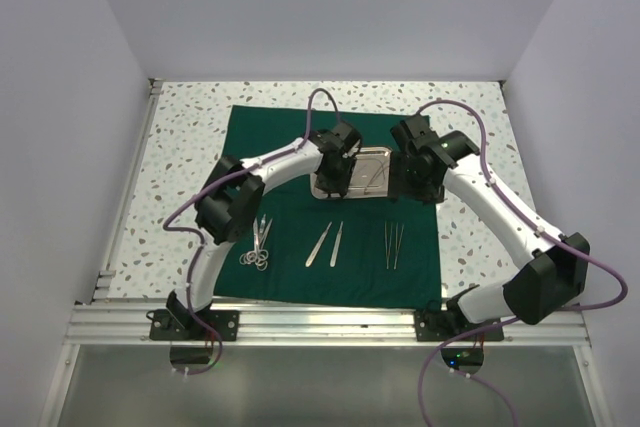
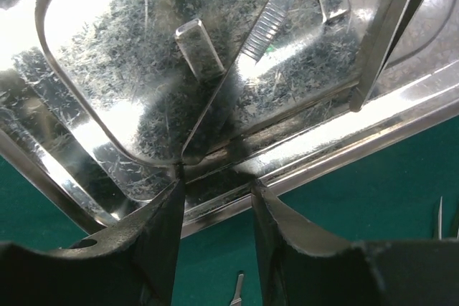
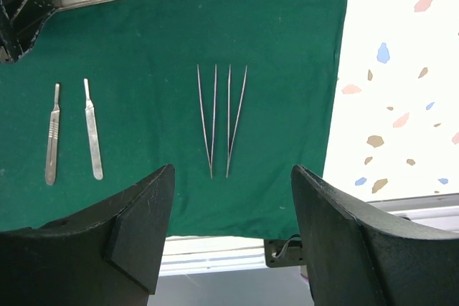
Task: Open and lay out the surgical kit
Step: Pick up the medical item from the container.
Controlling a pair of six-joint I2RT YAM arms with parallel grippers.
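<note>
The dark green drape (image 1: 300, 147) lies spread flat, with the steel tray (image 1: 372, 173) on its back half. My left gripper (image 1: 335, 171) is at the tray's left end. In the left wrist view its fingers (image 2: 161, 227) stand apart, tips at the tray's near rim (image 2: 337, 155), green cloth showing between them. A slender ridged steel tool (image 2: 262, 30) lies inside the tray. My right gripper (image 1: 413, 175) hovers by the tray's right end, open and empty (image 3: 233, 171). Scissors (image 1: 259, 246), two flat handles (image 1: 327, 244) and two tweezers (image 3: 221, 116) lie in a row on the drape.
The speckled tabletop (image 3: 401, 69) shows to the right of the drape. The table's metal front rail (image 1: 320, 319) runs along the near edge, where both arm bases are bolted. White walls close in the left, right and back sides.
</note>
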